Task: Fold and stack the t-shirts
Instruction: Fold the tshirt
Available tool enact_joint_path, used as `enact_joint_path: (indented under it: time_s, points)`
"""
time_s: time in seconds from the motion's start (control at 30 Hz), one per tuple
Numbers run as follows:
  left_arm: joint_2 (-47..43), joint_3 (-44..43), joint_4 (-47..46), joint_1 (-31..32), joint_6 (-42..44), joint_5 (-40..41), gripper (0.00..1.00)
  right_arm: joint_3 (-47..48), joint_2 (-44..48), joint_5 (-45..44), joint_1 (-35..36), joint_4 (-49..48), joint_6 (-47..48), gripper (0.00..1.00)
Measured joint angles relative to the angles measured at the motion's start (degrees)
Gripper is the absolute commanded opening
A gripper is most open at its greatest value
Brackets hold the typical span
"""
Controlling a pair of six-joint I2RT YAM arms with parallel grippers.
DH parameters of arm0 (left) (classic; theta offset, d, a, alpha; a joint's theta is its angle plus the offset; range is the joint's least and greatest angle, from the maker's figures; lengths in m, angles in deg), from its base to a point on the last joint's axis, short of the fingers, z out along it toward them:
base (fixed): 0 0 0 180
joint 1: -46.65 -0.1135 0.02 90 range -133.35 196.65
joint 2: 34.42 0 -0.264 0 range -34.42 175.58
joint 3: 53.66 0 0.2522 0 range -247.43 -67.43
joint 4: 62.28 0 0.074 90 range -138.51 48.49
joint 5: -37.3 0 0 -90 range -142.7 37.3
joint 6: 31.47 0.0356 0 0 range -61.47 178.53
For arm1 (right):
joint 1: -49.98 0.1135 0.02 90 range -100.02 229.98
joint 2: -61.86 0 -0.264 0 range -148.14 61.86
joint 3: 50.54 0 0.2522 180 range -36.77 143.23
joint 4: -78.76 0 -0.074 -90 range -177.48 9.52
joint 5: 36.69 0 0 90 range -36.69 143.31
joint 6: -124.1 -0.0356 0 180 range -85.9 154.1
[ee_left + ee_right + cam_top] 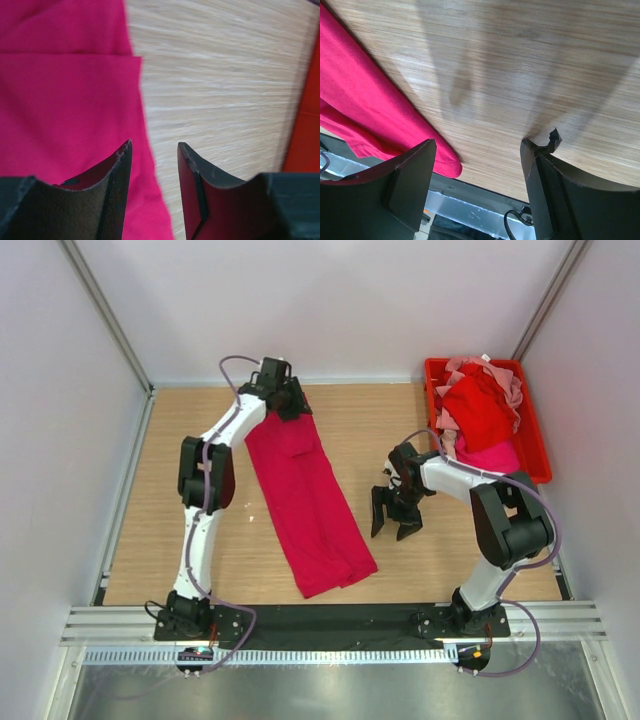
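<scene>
Current shirt: the crimson t-shirt (305, 505) lies on the surface (450, 550) as a long lengthwise-folded strip, not yet a rectangle.
Left gripper (290, 405): released and empty, over the strip's far end.
Right gripper (395, 520): spread wide and empty, above bare wood beside the strip's near end.
Waiting: red and pale pink t-shirts (480, 410) heaped in the red bin (537, 450).
Progress: early, by my judgement. No stack is visible, and the cross folds and the other shirts remain.

A pale wooden bench (400, 420) fills the middle of the top view. A rigid red plastic bin (538, 445) sits on it at two o'clock, near the corner. White panels (330, 300) enclose three sides. A black strip (350, 615) and a ribbed aluminium rail (330, 652) run along six o'clock.
</scene>
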Motion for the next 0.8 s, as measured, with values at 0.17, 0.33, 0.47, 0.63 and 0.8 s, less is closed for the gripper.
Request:
enact_joint_path:
  time_s: [0.17,0.33,0.47,0.63,0.8]
  points:
    - [-10.19,8.57,6.29,-0.9,2.84,6.25,0.44,0.57,-0.09,0.09,0.0,0.07,0.98,0.75]
    - [-26.93,26.29,10.95,-0.68,3.13,8.07,0.45,-0.2,0.0,1.64,0.31,-0.98,0.83,0.7]
    - [-40.83,42.84,11.8,0.59,0.59,7.85,0.47,-2.97,1.88,3.02,1.2,-1.99,0.17,0.69]
    - [-53.46,60.19,12.52,7.23,-4.48,7.63,0.47,-6.36,4.87,3.54,2.97,-2.75,-0.79,0.68]
    - [-59.12,69.29,13.33,12.52,-8.61,8.87,0.59,-5.53,6.25,1.4,5.99,-2.4,-0.98,0.72]
